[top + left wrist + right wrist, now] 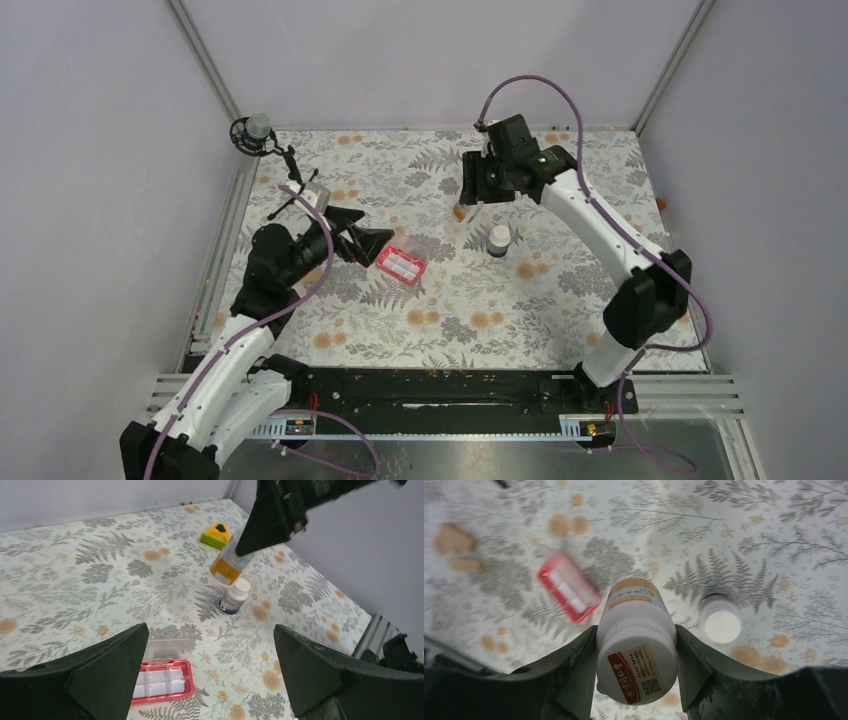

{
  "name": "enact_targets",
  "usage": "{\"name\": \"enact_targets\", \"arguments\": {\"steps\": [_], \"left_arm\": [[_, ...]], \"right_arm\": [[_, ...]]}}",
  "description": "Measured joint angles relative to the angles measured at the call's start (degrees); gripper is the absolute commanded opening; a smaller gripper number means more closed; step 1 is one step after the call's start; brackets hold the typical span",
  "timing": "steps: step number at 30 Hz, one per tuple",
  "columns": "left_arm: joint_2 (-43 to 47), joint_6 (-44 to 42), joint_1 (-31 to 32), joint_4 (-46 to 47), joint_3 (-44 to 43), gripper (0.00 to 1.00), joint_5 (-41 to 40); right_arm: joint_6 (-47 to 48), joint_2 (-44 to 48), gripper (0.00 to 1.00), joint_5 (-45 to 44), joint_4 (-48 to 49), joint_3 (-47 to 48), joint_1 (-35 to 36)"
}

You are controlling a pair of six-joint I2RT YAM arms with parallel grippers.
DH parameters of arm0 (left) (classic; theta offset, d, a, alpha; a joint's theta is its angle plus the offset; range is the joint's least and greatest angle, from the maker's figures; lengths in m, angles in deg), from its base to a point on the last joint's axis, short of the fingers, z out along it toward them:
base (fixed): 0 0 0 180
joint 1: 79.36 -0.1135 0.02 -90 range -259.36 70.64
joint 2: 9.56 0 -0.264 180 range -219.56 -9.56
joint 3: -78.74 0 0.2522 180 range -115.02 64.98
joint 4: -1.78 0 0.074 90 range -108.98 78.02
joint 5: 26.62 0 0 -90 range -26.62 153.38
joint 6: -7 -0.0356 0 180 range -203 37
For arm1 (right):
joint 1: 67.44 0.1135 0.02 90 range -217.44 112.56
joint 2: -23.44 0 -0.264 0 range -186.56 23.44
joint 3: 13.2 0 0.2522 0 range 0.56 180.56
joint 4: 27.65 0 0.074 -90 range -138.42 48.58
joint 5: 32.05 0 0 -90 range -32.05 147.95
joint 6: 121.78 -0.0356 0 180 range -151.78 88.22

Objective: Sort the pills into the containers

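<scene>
The container, a small red-pink pill tray (pixel 402 263) (pixel 162 680) (pixel 568 586), lies on the flower-print cloth with its clear lid (pixel 167 647) folded open. Its compartments look empty, and no pills show in any view. My right gripper (pixel 470 203) (pixel 636 662) is shut on a white bottle with an orange label (pixel 636 645) (pixel 227 567), held tilted above the cloth, just off a second white bottle (pixel 499 240) (pixel 235 596) (pixel 721 622) that stands capped. My left gripper (pixel 365 240) (pixel 210 665) hangs wide open just left of the tray, holding nothing.
A yellow wedge-shaped tool on a green base (pixel 216 534) sits at the far side of the cloth. A black stand with a round head (pixel 255 132) is at the back left corner. Grey walls close in the cloth on three sides.
</scene>
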Motion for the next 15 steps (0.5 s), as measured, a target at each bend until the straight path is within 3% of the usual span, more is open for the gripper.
{"name": "enact_targets", "arguments": {"steps": [6,15], "left_arm": [[-6.4,-3.3,3.8,3.8,-0.7,0.97,3.5],[-17.2,-8.8,11.3,6.5,-5.4,0.97,8.4]], "right_arm": [[-4.4,7.8,0.39,11.9,-5.0,0.7,0.0],[-13.4,12.3,0.38,25.0,-6.6,-4.8,0.1]]}}
